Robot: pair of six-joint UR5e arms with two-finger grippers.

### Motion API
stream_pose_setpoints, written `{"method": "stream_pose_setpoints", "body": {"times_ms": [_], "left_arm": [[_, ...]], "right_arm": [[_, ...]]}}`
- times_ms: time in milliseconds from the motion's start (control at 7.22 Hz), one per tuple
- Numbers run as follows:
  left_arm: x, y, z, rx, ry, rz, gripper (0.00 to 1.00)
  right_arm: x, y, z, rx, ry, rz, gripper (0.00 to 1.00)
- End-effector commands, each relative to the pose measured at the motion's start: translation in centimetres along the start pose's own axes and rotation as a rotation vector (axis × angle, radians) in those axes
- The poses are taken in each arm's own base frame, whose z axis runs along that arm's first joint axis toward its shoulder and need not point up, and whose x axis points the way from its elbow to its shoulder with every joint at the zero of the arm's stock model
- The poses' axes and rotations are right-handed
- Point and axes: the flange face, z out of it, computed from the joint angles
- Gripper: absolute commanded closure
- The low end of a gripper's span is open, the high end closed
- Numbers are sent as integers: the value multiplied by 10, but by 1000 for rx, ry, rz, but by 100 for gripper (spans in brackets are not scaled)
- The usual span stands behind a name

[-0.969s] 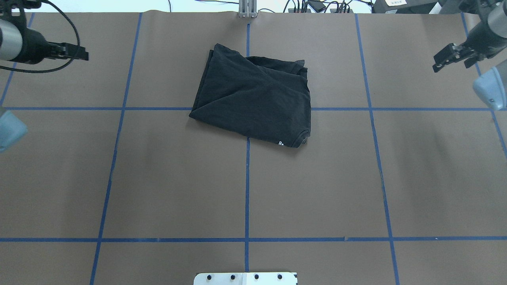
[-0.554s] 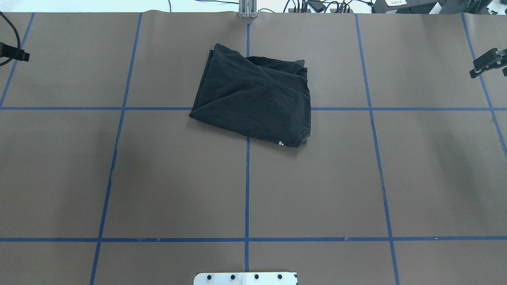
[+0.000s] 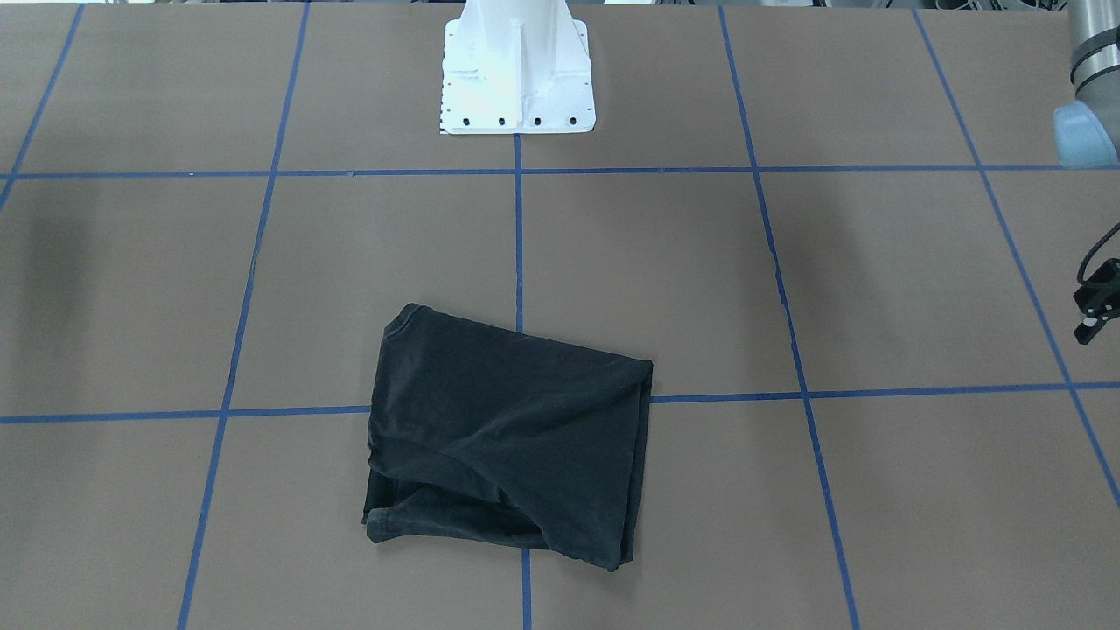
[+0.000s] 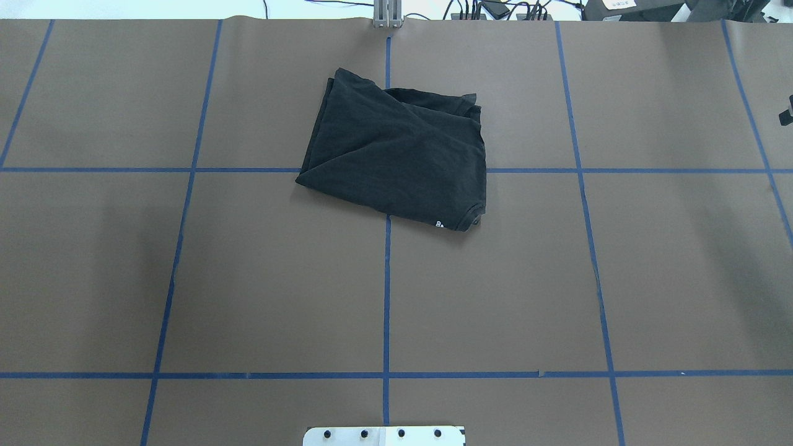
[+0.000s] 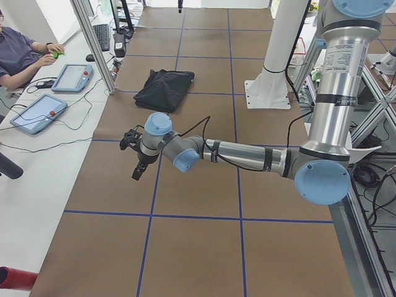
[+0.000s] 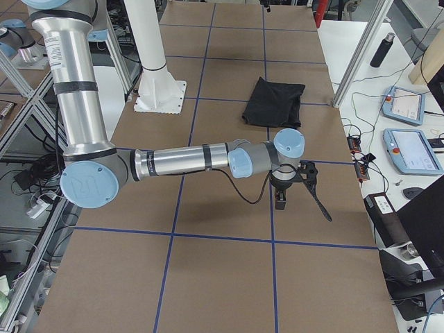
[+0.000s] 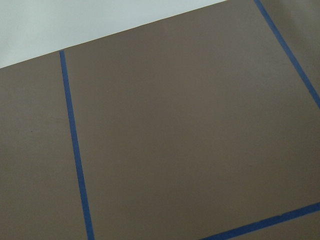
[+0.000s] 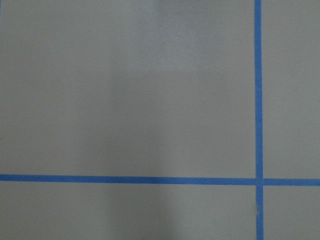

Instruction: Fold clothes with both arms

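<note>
While the folded black T-shirt (image 3: 507,437) lies across the centre line of blue tape (image 3: 518,236), on the side of the table (image 3: 875,262) away from my white pedestal base (image 3: 516,70), both my tools stand out at the table's two ends. Any further fold would therefore, I judge, begin with an inward reach from either flank.

Exterior front-facing: the shirt is a compact, nearly square packet, plain side up. Its slightly longer edge runs across the table at a small tilt. My left gripper (image 3: 1094,308) is a black sliver at the edge, well apart from the cloth.

Overhead exterior: a speck of white print (image 4: 440,223) shows at the hem nearest me, unseen from the front. My right gripper (image 4: 787,111) is a fragment at the right edge, and the left one is out of view. Neither is clearly the nearer.

Exterior left: my left arm (image 5: 247,154) stretches low over bare paper, the shirt lying beyond its gripper.

Exterior right: my right arm (image 6: 180,161) mirrors this at the other end.

Wrist-mounted views: brown paper, tape and, in the left one, a strip of white table, with no cloth and no fingers.

Neither gripper carries any cloth. Whether the jaws stand apart or together I cannot tell, as each shows too small or from the side only.
</note>
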Motion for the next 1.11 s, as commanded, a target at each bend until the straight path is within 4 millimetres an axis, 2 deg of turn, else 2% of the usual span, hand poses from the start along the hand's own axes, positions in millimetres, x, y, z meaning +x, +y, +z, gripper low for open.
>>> {"method": "stream_pose_setpoints", "body": {"times_ms": [0,138,277,415,554,692,831,969], "left_arm": [[-19,12,12,15,-5,9,0],[-30,15,10,7,-20,-7,0],[-46,27,7,-22,-34,-45,0],[-52,34,10,-107,-50,-1,0],[-66,40,3,-199,-67,58,0],[-76,38,-22,-277,-81,67,0],[-77,41,-41,-318,-82,81,0],[-97,58,-55,-346,-88,40,0]], "right_arm": [[16,21,-5,33,75,-34,0],[21,35,-5,27,78,-29,0],[24,44,-4,20,74,-24,0],[29,54,-2,6,72,-13,0],[32,58,0,0,72,-8,0],[34,61,2,-4,74,-4,0],[38,64,4,-12,73,4,0],[42,73,8,-29,54,15,0]]}}
